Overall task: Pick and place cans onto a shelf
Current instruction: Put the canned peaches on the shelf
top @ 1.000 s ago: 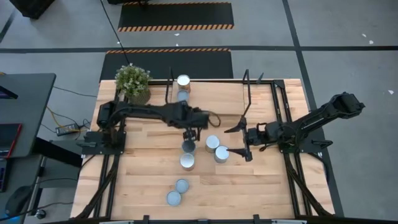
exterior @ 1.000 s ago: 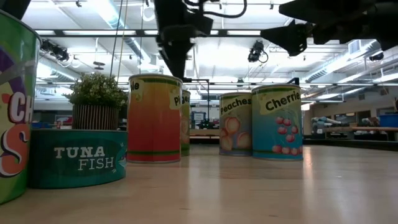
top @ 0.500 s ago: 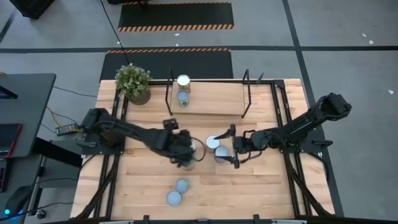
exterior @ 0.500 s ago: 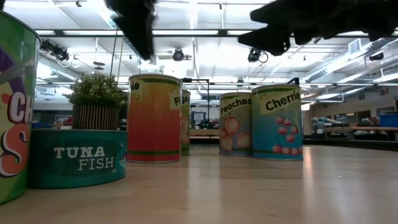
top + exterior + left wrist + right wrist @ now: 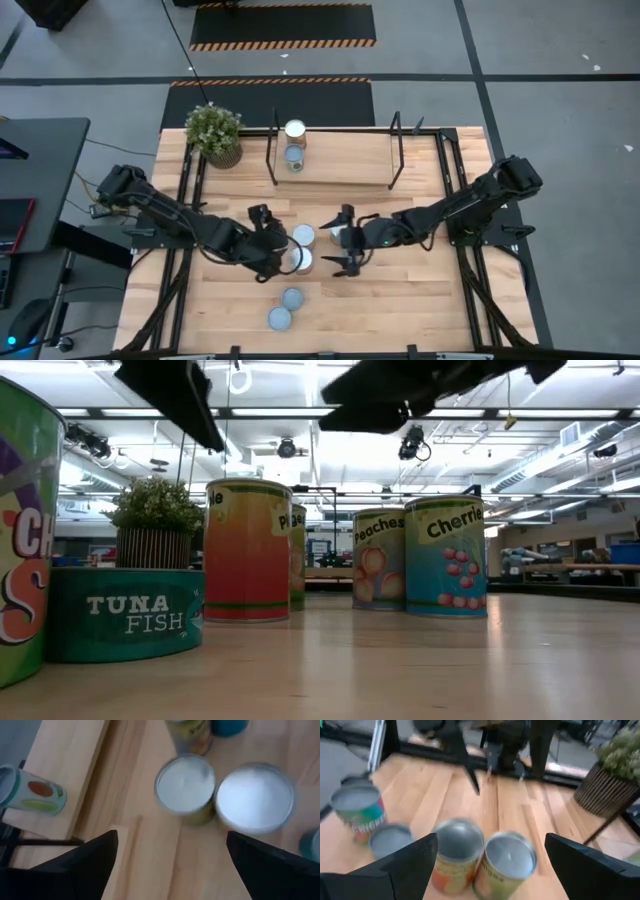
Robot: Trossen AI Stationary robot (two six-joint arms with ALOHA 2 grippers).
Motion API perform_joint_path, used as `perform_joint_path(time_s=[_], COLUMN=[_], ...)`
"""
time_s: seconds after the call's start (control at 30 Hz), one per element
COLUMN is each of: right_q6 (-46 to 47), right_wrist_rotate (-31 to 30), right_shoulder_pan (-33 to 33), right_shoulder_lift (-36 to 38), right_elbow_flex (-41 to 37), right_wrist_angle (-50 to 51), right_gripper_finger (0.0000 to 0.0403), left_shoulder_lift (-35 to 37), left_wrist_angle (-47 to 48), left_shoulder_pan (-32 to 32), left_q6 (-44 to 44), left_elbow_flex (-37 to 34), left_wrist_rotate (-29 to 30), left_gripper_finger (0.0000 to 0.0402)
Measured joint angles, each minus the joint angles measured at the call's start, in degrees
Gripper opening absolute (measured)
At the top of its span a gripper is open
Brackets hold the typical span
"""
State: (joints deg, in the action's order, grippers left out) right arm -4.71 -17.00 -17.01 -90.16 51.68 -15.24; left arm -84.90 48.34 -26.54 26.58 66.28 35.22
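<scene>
Two cans (image 5: 302, 247) stand side by side mid-table, seen from above as round tops (image 5: 186, 785) (image 5: 255, 795) and from the other side (image 5: 457, 845) (image 5: 507, 857). My left gripper (image 5: 276, 250) (image 5: 172, 865) hangs open above the table just left of them. My right gripper (image 5: 336, 245) (image 5: 490, 865) hangs open just right of them, over the Peaches can (image 5: 378, 558) and Cherries can (image 5: 446, 555). The shelf (image 5: 340, 158) at the far middle carries two cans (image 5: 294, 130) (image 5: 294, 156). Two more cans (image 5: 292, 298) (image 5: 279, 318) stand nearer the front edge.
A potted plant (image 5: 214, 133) stands at the far left corner. The shelf's black upright rods (image 5: 396, 150) rise at its ends. A flat tuna can (image 5: 125, 612) and a tall green can (image 5: 20, 530) sit close to the near edge. Bare wood lies at the near right (image 5: 420, 300).
My left gripper has swung from the table's middle toward the near edge and then toward the left edge, tipping as it went. My right gripper has gone toward the left edge, over the two right-hand cans. Both stay open. No can has moved.
</scene>
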Motion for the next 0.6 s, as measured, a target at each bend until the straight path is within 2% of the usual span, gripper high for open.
perform_joint_path(time_s=[0.17,0.4,0.6], right_q6=[0.7,5.1,6.5], right_wrist_rotate=[3.4,1.9,1.5], right_shoulder_pan=[2.2,4.7,7.2], right_shoulder_lift=[-0.6,-1.5,-2.6], right_elbow_flex=[3.4,7.3,10.9], right_wrist_angle=[7.2,21.7,30.9], right_gripper_finger=[0.0376,0.0389,0.0398], left_shoulder_lift=[4.7,13.2,20.9], left_wrist_angle=[-7.4,-13.2,-30.4], left_shoulder_pan=[-0.4,-1.5,-2.9], left_q6=[-1.9,-4.6,-14.6], left_elbow_flex=[-6.0,-13.7,-21.5], left_wrist_rotate=[1.2,5.3,13.3], left_gripper_finger=[0.0378,0.0378,0.0378])
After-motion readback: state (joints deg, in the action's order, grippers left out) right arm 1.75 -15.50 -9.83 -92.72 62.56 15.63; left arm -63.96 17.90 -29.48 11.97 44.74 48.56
